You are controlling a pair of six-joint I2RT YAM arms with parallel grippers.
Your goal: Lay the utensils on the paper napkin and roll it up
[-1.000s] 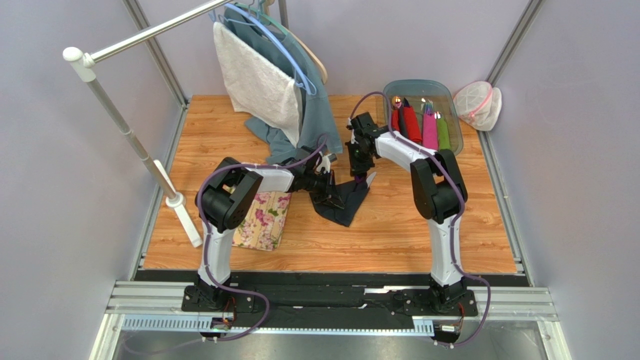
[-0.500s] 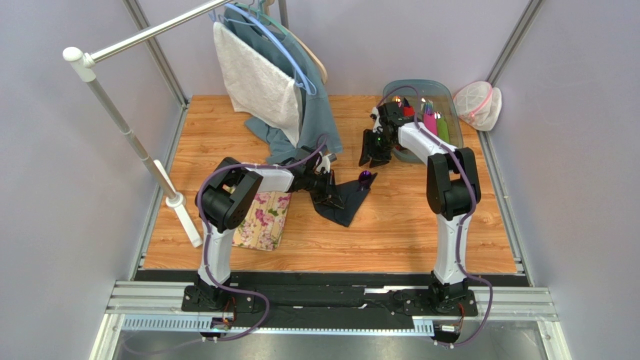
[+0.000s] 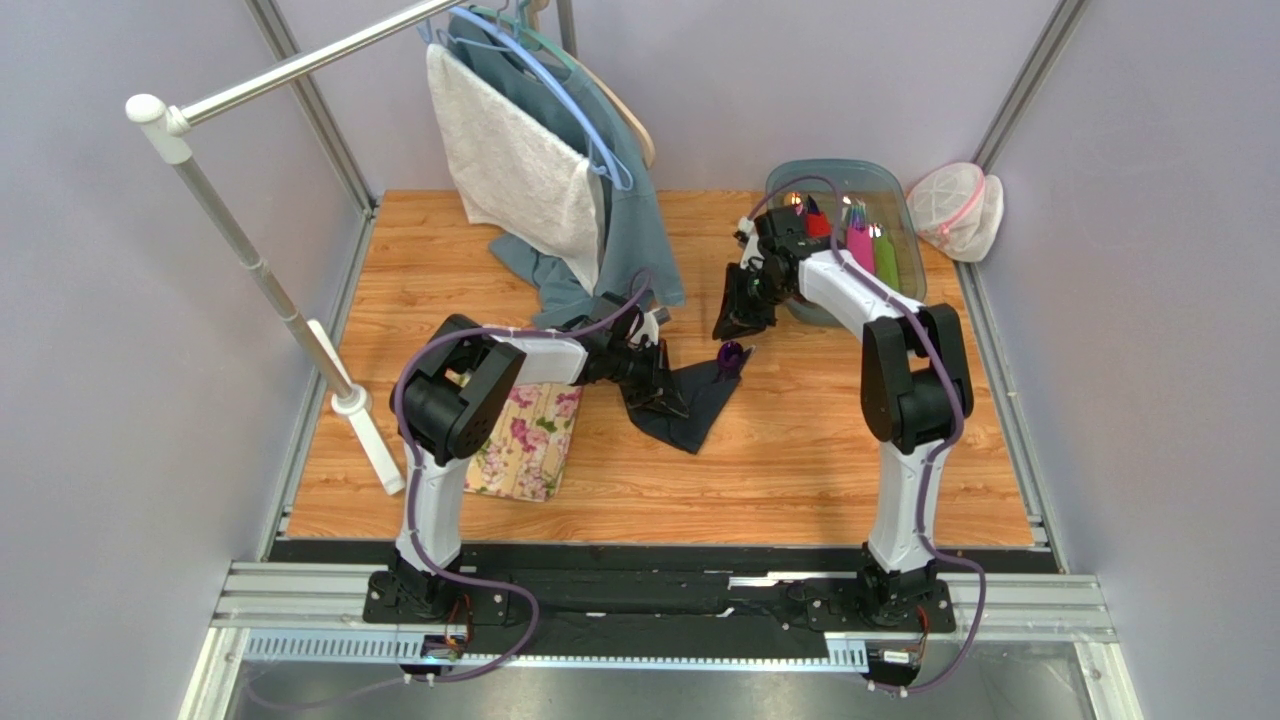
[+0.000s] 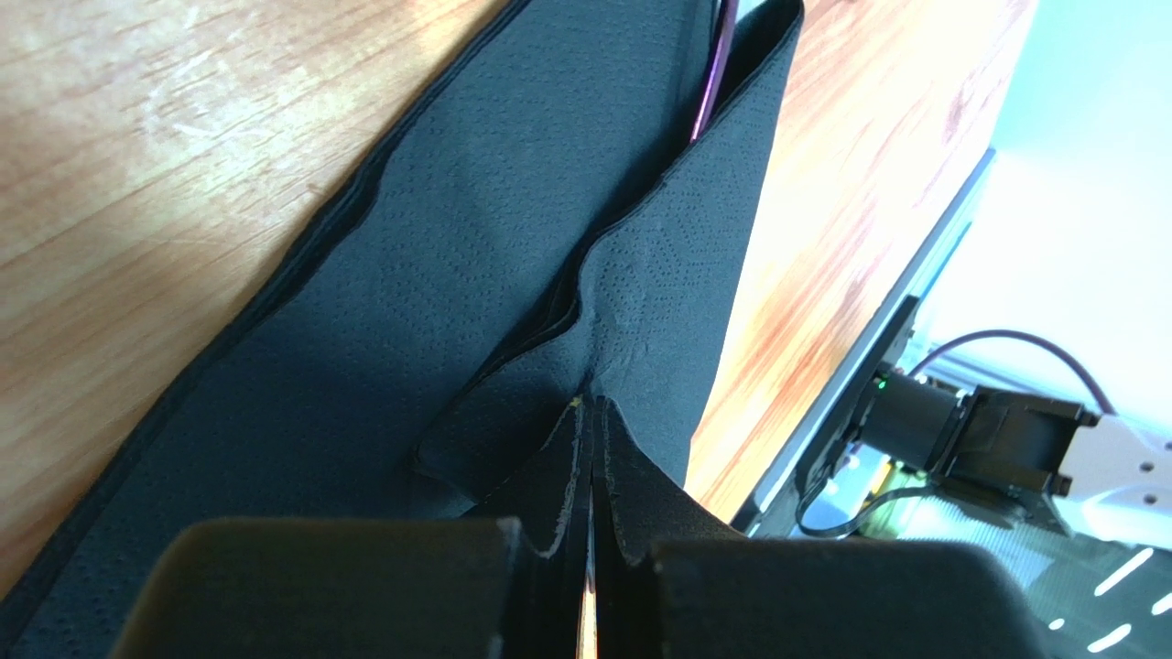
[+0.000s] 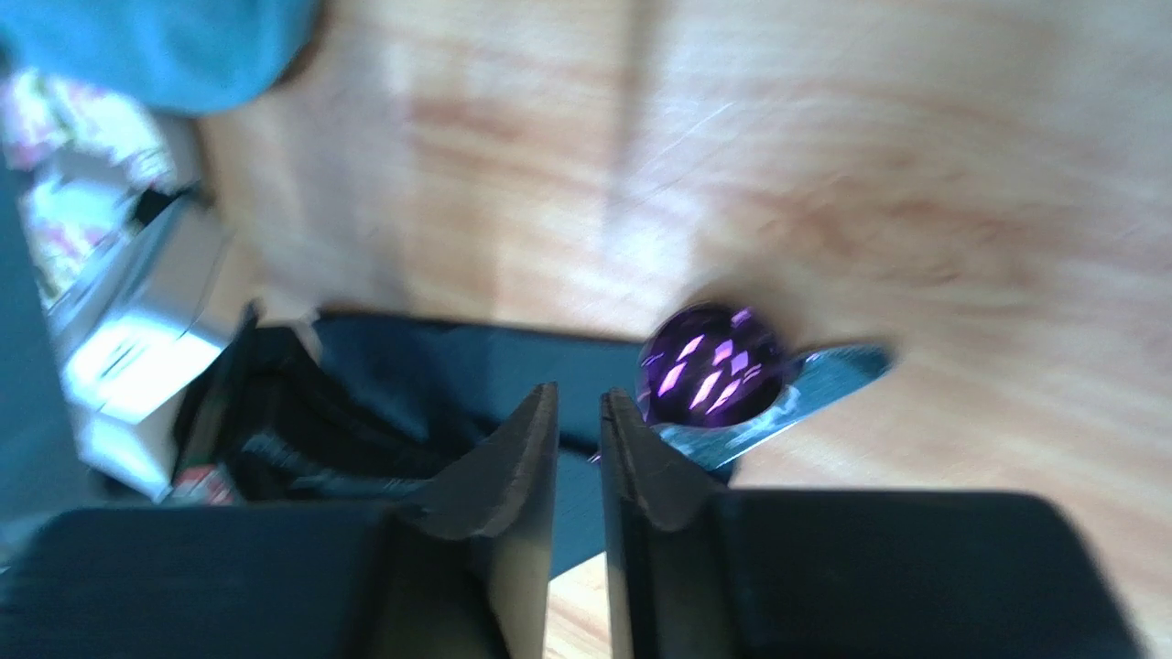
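At frame centre, your right gripper (image 3: 739, 311) has backed off empty, jaws a slit apart; the spoon (image 3: 730, 357) now lies on the paper napkin (image 3: 694, 413) that your left gripper (image 3: 660, 393) pinches.

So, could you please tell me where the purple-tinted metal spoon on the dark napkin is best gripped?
Probably the purple-tinted spoon's neck, just behind the round bowl, from straight above: its bowl pokes past the dark paper napkin's corner, while its slim handle lies tucked in the folds.
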